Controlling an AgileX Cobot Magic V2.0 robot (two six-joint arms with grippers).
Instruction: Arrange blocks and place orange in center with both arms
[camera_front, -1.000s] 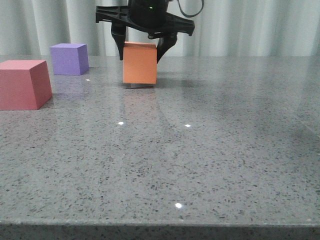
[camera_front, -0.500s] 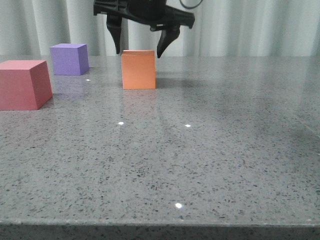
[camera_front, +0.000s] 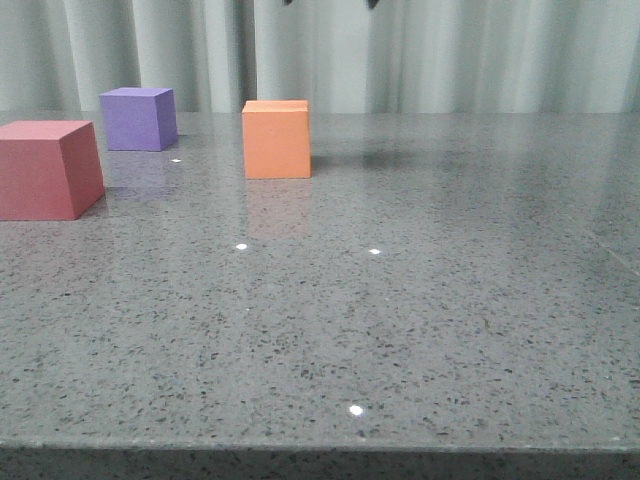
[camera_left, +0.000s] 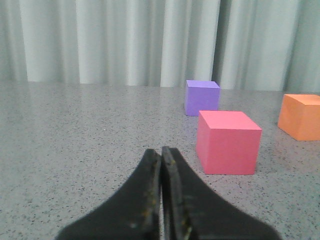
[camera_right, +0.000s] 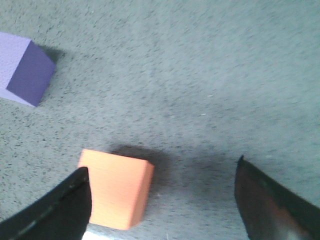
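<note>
The orange cube (camera_front: 277, 139) stands alone on the grey table, right of the purple cube (camera_front: 138, 118) and the red cube (camera_front: 48, 168). The strip of tabletop (camera_front: 135, 168) between red and purple is bare. My right gripper (camera_right: 161, 165) is open and empty, high above the orange cube (camera_right: 115, 189), which lies under its one finger. Only its fingertips (camera_front: 372, 4) show at the front view's top edge. My left gripper (camera_left: 161, 152) is shut and empty, low over the table, short of the red cube (camera_left: 227, 142), with the purple cube (camera_left: 201, 97) and the orange cube (camera_left: 300, 116) beyond.
Pale curtains (camera_front: 480, 55) hang behind the table. The table's front edge (camera_front: 320, 445) runs along the bottom of the front view. The purple cube (camera_right: 22, 67) also shows in the right wrist view, away from the orange one.
My right gripper let go of the orange cube, opened, and rose almost out of the front view. The orange cube now rests flat on the table.
</note>
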